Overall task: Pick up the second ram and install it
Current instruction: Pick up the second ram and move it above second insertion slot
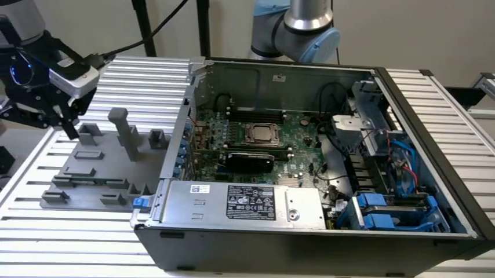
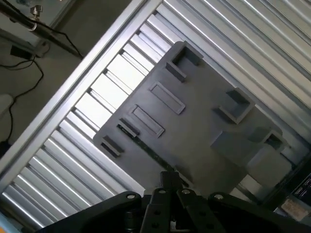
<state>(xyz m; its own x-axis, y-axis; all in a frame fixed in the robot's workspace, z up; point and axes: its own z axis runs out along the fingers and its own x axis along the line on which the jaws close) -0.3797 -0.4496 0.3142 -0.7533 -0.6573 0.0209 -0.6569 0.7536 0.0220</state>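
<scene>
My gripper (image 1: pixel 69 128) hangs at the exterior view's left, above the far end of a grey fixture plate (image 1: pixel 101 168) with slots and upright posts. In the wrist view the gripper (image 2: pixel 170 187) looks down on the same fixture plate (image 2: pixel 194 131), whose rectangular slots look bare. Its black fingers (image 2: pixel 163 201) stand pressed together, and no green shows between them. The second ram is hidden. The open computer case (image 1: pixel 421 121) lies to the exterior view's right of the plate, with the green motherboard (image 1: pixel 305 128) inside.
Inside the case are a silver CPU (image 1: pixel 261 134), a long black card (image 1: pixel 247 160), a grey power supply (image 1: pixel 240 202) and blue drive brackets (image 1: pixel 386 214). The arm's base (image 1: pixel 305 29) stands behind the case. Everything rests on a ribbed metal table (image 1: pixel 69 231); cables trail off beside its edge (image 2: pixel 24 68).
</scene>
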